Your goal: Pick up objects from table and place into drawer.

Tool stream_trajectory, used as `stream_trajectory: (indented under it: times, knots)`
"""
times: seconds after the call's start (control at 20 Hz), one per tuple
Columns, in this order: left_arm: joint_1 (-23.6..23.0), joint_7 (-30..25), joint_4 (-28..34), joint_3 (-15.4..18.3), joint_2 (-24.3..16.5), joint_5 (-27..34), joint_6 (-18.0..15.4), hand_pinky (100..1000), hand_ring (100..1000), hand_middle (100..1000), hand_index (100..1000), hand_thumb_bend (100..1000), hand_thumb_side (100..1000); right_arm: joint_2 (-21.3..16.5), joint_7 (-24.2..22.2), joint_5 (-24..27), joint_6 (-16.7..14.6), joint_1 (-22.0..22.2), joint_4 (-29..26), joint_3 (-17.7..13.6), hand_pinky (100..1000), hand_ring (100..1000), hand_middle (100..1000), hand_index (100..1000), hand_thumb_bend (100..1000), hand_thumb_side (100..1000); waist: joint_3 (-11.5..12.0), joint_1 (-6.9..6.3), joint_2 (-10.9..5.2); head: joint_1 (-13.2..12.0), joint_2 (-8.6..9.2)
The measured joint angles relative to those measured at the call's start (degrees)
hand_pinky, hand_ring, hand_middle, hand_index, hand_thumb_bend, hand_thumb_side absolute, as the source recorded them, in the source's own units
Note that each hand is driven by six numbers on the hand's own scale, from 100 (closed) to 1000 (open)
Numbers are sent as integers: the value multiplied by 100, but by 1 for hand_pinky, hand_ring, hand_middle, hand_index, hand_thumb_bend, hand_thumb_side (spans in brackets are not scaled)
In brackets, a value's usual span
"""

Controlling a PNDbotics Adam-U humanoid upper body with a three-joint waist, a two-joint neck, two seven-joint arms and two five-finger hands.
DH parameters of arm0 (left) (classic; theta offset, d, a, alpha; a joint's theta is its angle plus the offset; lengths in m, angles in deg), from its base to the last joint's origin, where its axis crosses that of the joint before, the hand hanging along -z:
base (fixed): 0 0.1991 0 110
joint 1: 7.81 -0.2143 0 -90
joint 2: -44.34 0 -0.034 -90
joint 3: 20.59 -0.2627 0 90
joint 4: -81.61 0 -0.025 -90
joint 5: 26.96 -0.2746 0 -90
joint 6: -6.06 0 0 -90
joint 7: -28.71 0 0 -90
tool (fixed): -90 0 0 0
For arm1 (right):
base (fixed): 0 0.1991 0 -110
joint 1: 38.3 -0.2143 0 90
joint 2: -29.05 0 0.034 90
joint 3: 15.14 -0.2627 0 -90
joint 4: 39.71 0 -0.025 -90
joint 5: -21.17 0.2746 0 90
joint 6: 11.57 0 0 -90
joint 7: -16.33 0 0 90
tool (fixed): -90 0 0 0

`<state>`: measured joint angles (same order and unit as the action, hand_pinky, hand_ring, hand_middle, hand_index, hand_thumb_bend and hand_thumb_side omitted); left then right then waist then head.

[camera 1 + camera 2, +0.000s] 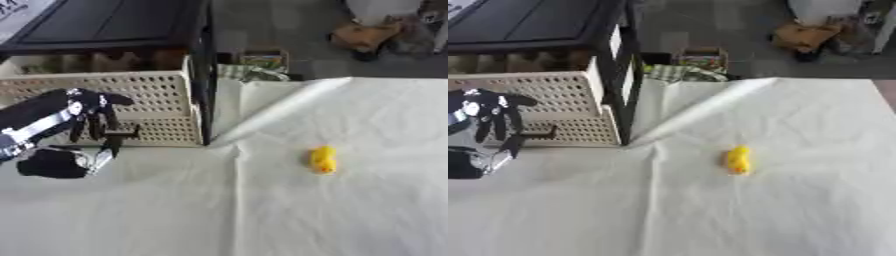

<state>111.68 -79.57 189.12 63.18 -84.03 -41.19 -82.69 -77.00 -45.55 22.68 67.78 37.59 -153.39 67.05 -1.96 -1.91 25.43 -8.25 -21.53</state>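
Observation:
A small yellow duck-shaped toy (324, 159) lies on the white cloth right of centre. At the left a beige perforated drawer (149, 90) stands pulled out of a dark cabinet (105, 22). My left hand (94, 112) hangs in front of the drawer's front wall, open, its fingers pointing down. Just below the fingertips is the hand's own black thumb with a shiny metal part (54, 163). The right hand shows in neither view.
The white cloth (262, 210) has a raised fold (271, 112) running diagonally from the drawer's corner to the far edge. Beyond the table, on the floor, are a small box of green items (262, 59) and brown clutter (367, 35).

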Motion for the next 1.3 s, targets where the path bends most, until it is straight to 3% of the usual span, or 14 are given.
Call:
stream_trajectory:
  times: [0.2, 0.45, 0.7, 0.95, 1.3]
  knots:
    - [28, 21, -12, -14, 22, 36, -24, 395, 604, 725, 998, 105, 408, 6, 0, 11, 0, 0, 0, -25, 801, 701, 380, 773, 435, 984, -10, -3, 11, -6, 4]
    - [34, 97, -12, -39, 47, 157, -147, 519, 748, 849, 1000, 105, 408, 16, 0, 13, 1, 0, 0, -26, 801, 700, 380, 771, 435, 981, -17, 1, 17, -17, 29]
    - [69, 193, -47, -69, 49, 411, -333, 571, 784, 861, 1000, 105, 408, 46, 0, 18, 1, 0, 0, -28, 801, 699, 380, 770, 434, 978, -35, 13, 24, -21, 49]
    - [23, 189, -19, -72, 50, 507, -471, 569, 774, 841, 1000, 105, 408, 49, -3, 55, 7, 4, 0, -33, 801, 699, 382, 766, 429, 977, -26, 23, 21, -21, 48]
    - [-373, 355, 534, -21, 43, 778, -698, 536, 731, 776, 964, 105, 408, 71, -4, 93, 43, 58, 0, -64, 800, 699, 391, 763, 412, 975, 67, 46, -159, -6, 6]
